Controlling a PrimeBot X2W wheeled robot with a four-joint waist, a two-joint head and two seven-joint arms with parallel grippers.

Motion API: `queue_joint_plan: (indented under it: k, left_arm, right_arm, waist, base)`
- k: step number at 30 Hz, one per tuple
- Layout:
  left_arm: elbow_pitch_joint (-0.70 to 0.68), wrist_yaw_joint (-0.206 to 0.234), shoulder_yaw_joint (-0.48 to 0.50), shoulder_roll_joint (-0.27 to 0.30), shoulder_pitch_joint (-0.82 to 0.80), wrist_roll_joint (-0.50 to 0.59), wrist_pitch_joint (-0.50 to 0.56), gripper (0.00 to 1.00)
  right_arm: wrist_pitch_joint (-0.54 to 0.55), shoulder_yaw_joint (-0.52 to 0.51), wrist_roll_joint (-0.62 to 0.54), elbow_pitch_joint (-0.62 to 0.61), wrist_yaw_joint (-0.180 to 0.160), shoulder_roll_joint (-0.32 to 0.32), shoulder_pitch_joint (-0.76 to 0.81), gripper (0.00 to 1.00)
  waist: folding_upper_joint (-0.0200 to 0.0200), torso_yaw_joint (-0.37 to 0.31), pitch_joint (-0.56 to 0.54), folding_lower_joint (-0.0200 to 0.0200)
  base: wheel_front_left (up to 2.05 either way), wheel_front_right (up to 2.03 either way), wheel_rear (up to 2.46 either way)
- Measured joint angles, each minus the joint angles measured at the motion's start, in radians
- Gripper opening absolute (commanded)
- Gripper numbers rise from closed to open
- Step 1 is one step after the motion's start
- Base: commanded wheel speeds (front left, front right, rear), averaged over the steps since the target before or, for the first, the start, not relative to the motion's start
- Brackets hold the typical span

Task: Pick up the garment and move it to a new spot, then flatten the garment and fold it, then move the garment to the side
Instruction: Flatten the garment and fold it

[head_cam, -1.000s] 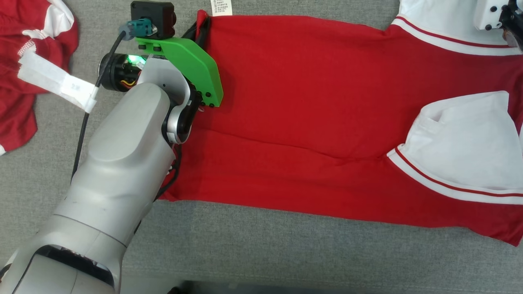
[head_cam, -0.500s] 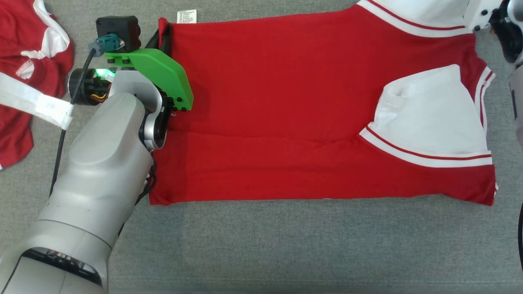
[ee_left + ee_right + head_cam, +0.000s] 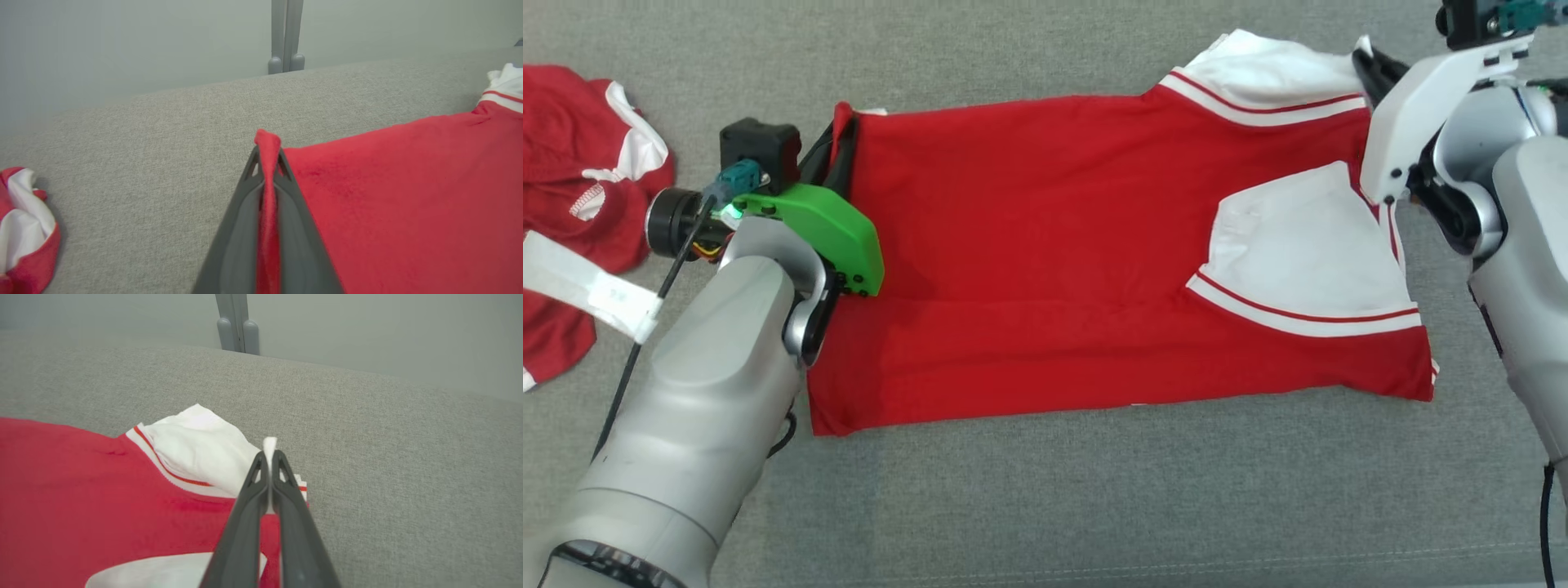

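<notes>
On the grey fabric surface (image 3: 1045, 506): one garment (image 3: 1045, 261), red with white sleeves, spread across the middle with its long side running left to right. The left gripper (image 3: 267, 157) has its fingers pinched together on the far-left red corner, with a fold of cloth standing up between them. The right gripper (image 3: 267, 455) has its fingers clamped on a white edge at the far-right corner. One second garment (image 3: 580, 188), red and white, lies crumpled at the left edge, apart from the first.
</notes>
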Motion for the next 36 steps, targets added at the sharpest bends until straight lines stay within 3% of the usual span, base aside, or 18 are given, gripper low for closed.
queue_joint_plan:
  k: [6, 12, 24, 25, 26, 27, 28, 29, 30, 31, 32, 36]
  left_arm:
    - [-0.03, -0.031, -0.017, 0.046, 0.053, 0.054, -0.03, 0.0]
    - [-0.121, -0.015, 0.03, 0.085, 0.133, 0.107, -0.034, 0.0]
    - [-0.235, 0.001, 0.137, 0.098, 0.301, 0.19, -0.034, 0.0]
    - [-0.24, 0.001, 0.148, 0.098, 0.306, 0.195, -0.034, 0.15]
    - [-0.245, 0.001, 0.16, 0.097, 0.312, 0.203, -0.034, 0.42]
    - [-0.248, 0.001, 0.168, 0.095, 0.319, 0.211, -0.035, 0.57]
    - [-0.25, 0.001, 0.177, 0.094, 0.327, 0.219, -0.035, 0.96]
    - [-0.252, 0.001, 0.19, 0.091, 0.335, 0.222, -0.034, 1.0]
    - [-0.253, 0.001, 0.201, 0.088, 0.34, 0.227, -0.035, 1.0]
    - [-0.255, 0.001, 0.214, 0.085, 0.349, 0.228, -0.035, 1.0]
    - [-0.258, 0.003, 0.23, 0.081, 0.358, 0.23, -0.035, 1.0]
    - [-0.294, 0.009, 0.315, 0.052, 0.41, 0.23, -0.035, 1.0]
  right_arm:
    - [0.058, 0.031, 0.119, -0.16, 0.0, -0.067, 0.14, 0.0]
    - [0.118, 0.011, 0.159, -0.285, 0.0, -0.096, 0.262, 0.0]
    - [0.211, -0.117, 0.13, -0.544, 0.0, -0.043, 0.556, 0.0]
    - [0.224, -0.123, 0.123, -0.56, 0.0, -0.035, 0.576, 0.0]
    - [0.243, -0.126, 0.118, -0.574, 0.0, -0.031, 0.597, 0.0]
    - [0.252, -0.129, 0.114, -0.584, 0.0, -0.027, 0.612, 0.0]
    - [0.255, -0.133, 0.107, -0.597, 0.0, -0.022, 0.627, 0.0]
    - [0.27, -0.134, 0.098, -0.604, 0.0, -0.022, 0.636, 0.0]
    - [0.283, -0.135, 0.092, -0.607, 0.0, -0.022, 0.644, 0.22]
    - [0.299, -0.135, 0.085, -0.611, 0.0, -0.022, 0.657, 0.55]
    - [0.306, -0.139, 0.081, -0.615, 0.0, -0.018, 0.67, 1.0]
    - [0.303, -0.154, 0.069, -0.639, 0.0, 0.002, 0.686, 1.0]
  waist:
    - [0.0, -0.034, -0.036, -0.0001]
    - [0.0, -0.056, -0.059, 0.0]
    - [0.0, -0.058, -0.082, -0.0001]
    - [0.0, -0.059, -0.082, -0.0001]
    - [0.0, -0.061, -0.082, -0.0001]
    - [0.0, -0.063, -0.082, -0.0001]
    - [0.0, -0.065, -0.082, -0.0001]
    - [0.0, -0.067, -0.082, -0.0001]
    - [0.0, -0.069, -0.083, -0.0001]
    - [0.0, -0.07, -0.084, -0.0001]
    - [0.0, -0.071, -0.086, -0.0001]
    - [0.0, -0.071, -0.095, -0.0001]
  base:
    - [0.0, 0.0, 0.0]
    - [0.0, 0.0, 0.0]
    - [0.0, 0.0, 0.0]
    - [0.0, 0.0, 0.0]
    - [0.0, 0.0, 0.0]
    - [0.0, 0.0, 0.0]
    - [0.0, 0.0, 0.0]
    - [0.0, 0.0, 0.0]
    - [0.0, 0.0, 0.0]
    - [0.0, 0.0, 0.0]
    - [0.0, 0.0, 0.0]
    - [0.0, 0.0, 0.0]
